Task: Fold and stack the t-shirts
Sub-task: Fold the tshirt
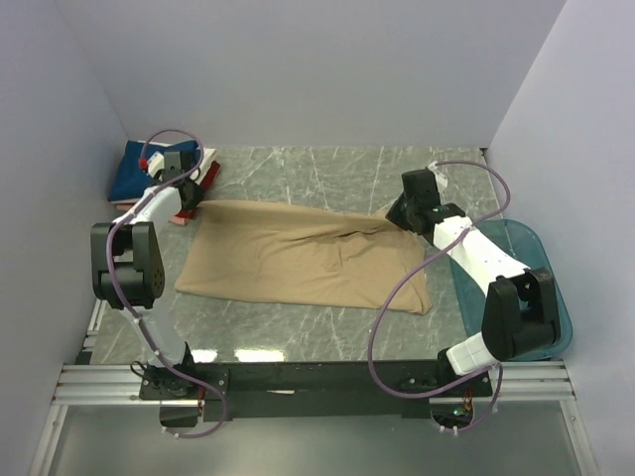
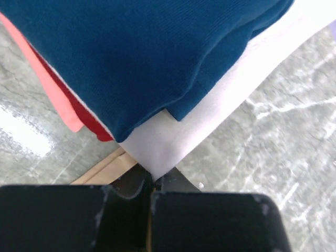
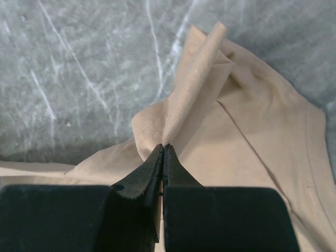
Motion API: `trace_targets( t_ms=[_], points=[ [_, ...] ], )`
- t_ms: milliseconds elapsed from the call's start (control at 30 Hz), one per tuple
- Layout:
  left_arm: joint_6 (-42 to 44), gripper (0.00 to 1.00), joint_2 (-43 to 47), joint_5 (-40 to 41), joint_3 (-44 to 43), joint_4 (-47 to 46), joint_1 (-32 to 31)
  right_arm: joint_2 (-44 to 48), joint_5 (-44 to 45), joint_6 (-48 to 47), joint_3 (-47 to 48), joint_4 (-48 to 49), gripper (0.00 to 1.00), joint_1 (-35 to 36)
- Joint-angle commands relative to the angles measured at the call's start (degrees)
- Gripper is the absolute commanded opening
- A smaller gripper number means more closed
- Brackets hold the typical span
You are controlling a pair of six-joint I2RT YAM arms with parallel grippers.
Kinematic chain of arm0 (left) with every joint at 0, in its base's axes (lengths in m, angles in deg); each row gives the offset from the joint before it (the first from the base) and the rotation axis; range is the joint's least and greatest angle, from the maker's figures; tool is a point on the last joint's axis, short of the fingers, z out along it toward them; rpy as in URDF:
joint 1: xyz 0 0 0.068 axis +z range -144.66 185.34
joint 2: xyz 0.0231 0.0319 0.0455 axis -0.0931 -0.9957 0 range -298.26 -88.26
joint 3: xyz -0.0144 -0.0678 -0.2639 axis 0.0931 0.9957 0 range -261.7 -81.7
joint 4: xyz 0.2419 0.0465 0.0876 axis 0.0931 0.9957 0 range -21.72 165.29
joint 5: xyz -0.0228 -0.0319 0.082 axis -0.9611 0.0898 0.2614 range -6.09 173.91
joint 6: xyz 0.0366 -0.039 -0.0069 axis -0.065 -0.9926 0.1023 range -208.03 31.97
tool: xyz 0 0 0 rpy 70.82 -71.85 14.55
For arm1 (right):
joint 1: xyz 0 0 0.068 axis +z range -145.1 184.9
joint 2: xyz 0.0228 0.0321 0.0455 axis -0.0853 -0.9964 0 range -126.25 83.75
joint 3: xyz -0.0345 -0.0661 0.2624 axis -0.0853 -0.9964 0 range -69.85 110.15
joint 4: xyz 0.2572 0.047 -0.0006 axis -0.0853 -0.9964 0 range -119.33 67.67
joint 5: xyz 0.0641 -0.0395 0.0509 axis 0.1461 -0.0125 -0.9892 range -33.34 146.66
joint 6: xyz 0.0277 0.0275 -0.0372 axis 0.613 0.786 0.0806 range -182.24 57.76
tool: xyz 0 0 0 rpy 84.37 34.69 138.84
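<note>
1. Grey marble worktop (image 1: 298, 169) sits between plain pale walls. The tan t-shirt (image 1: 288, 258) lies flat and wide in the middle of it.
2. The right claw (image 3: 163, 153) is pressed closed on a fold of cloth at the far right corner of the tan t-shirt. That bit stands up a little.
3. The left claw (image 2: 152, 184) is closed too. It is at the far left corner of the tan t-shirt and looks to be pinching the edge there, though its fingers hide most of the cloth.
4. Just beside the left claw, at the far left, is the pile of folded shirts. The navy t-shirt (image 2: 147, 52) is on top, then the white t-shirt (image 2: 210, 115), the red t-shirt (image 2: 86, 115) and the pink t-shirt (image 2: 47, 84). A teal tub (image 1: 531, 243) sits at the right.
5. I think the step now is the fold: bring the far edge over to the near edge.
6. To do it well, both claws should lift together, at the same height and the same speed, so the cloth is flat and smooth between them.
7. The white t-shirt's corner is very near the left claw's tips. The claw should not catch it, or the pile could get dragged.
</note>
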Motion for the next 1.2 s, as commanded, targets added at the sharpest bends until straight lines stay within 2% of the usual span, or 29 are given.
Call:
trace_targets(
  t_ms=[0, 133, 467, 700, 867, 1033, 1167],
  points=[
    [1.68, 0.01, 4.94, -3.31, 1.78, -6.85, 0.17, 2.90, 3.22, 0.57, -1.75, 1.32, 0.00, 0.01],
    [2.92, 0.01, 1.70, -4.72, -2.08, -4.22, 0.87, 4.04, 2.78, 0.30, -2.54, 1.75, 0.00, 0.09],
    [5.90, 0.01, -3.22, -11.57, -6.20, -5.63, 1.49, 1.94, 1.73, 0.21, -1.75, 2.37, 0.00, 0.18],
    [6.25, 0.01, -8.93, -14.57, -9.29, -4.92, 5.35, 1.50, 0.85, 0.13, -1.84, 3.07, 0.00, 0.27],
    [7.57, 0.01, -13.16, -20.01, -14.73, -4.48, 7.64, 1.41, 0.14, -0.05, -2.36, 3.60, 0.00, 0.53],
    [8.72, 0.01, -12.20, -23.70, -16.59, -6.15, 7.73, 1.50, -0.47, -0.14, -3.24, 4.30, 0.00, 0.62],
    [8.19, 0.04, -9.91, -25.46, -14.58, -7.56, 7.56, 1.76, -0.91, -0.05, -3.68, 4.92, 0.00, 0.62]
  ],
)
